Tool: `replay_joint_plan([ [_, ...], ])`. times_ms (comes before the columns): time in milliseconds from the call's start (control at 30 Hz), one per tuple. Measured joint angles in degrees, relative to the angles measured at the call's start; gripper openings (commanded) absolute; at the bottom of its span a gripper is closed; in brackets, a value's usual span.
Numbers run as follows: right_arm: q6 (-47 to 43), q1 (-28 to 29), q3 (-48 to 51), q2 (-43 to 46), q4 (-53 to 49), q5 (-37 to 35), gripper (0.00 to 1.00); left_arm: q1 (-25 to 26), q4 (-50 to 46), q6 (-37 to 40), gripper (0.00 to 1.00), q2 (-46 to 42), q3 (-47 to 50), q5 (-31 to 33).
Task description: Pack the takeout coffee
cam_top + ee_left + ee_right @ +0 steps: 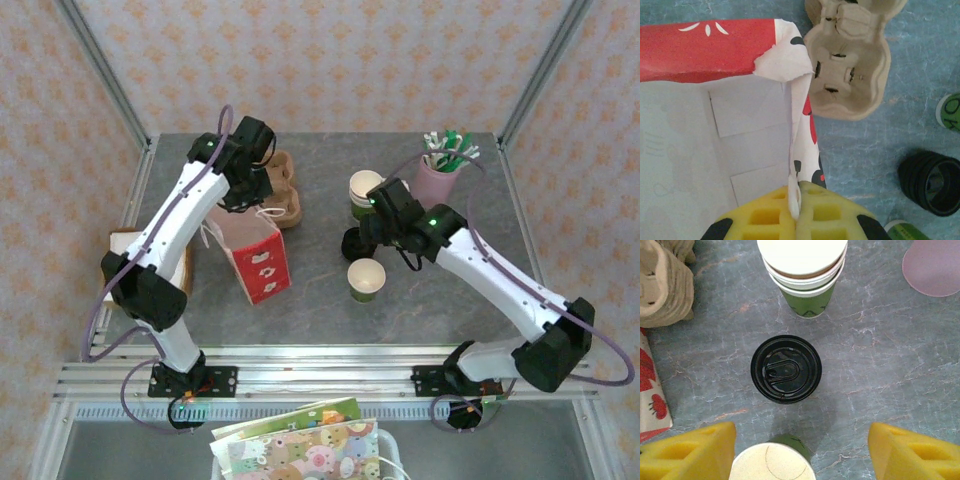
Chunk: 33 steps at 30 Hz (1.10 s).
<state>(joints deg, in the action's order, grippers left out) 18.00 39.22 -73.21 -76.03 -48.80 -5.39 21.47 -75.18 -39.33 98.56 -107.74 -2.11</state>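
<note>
The takeout coffee is out of view. A red-and-white paper bag (258,262) stands open on the table, its white inside showing in the left wrist view. My left gripper (795,200) is shut on the white strip at the bag's rim (795,150). My right gripper (802,440) hangs open above the table, its yellow fingers apart. Just ahead of it lies a stack of black lids (786,369) with no cup visible under it. A lidless green cup (772,465) with a cream inside stands between the fingers, lower down.
A stack of lidless green cups (802,270) stands beyond the lids. A brown pulp cup carrier (850,65) lies behind the bag. A pink cup of stirrers (440,175) stands at the back right. Printed paper (300,445) lies below the table's front rail.
</note>
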Motion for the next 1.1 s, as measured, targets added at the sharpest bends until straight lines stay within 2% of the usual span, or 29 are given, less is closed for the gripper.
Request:
replay_joint_plan([
  [400, 0.9, 0.0, -0.8, -5.7, 0.5, 0.7, 0.70, 0.0, -0.2, 3.5, 0.00, -5.6, 5.4, -3.5],
  [467, 0.9, 0.0, -1.0, -6.5, 0.9, 1.0, 0.70, 0.0, -0.2, 3.8, 0.04, -5.9, 5.9, -3.5],
  [500, 0.9, 0.0, -1.2, -6.9, 0.9, 1.3, 0.70, -0.1, -0.2, 3.9, 0.06, -6.0, 6.1, -3.5],
  [700, 0.8, 0.0, -2.7, -9.6, 0.9, 3.4, 0.71, -0.2, -0.9, 4.9, 0.39, -5.9, 5.7, -3.5],
  [833, 0.8, 0.0, -3.7, -11.5, 0.9, 4.9, 0.71, -0.2, -1.9, 5.2, 0.57, -5.9, 1.1, -4.0],
  [1100, 0.1, 0.0, -6.7, -16.5, 0.5, 7.7, 0.71, -0.2, -1.8, 7.3, 0.78, -6.0, -11.7, -4.1],
])
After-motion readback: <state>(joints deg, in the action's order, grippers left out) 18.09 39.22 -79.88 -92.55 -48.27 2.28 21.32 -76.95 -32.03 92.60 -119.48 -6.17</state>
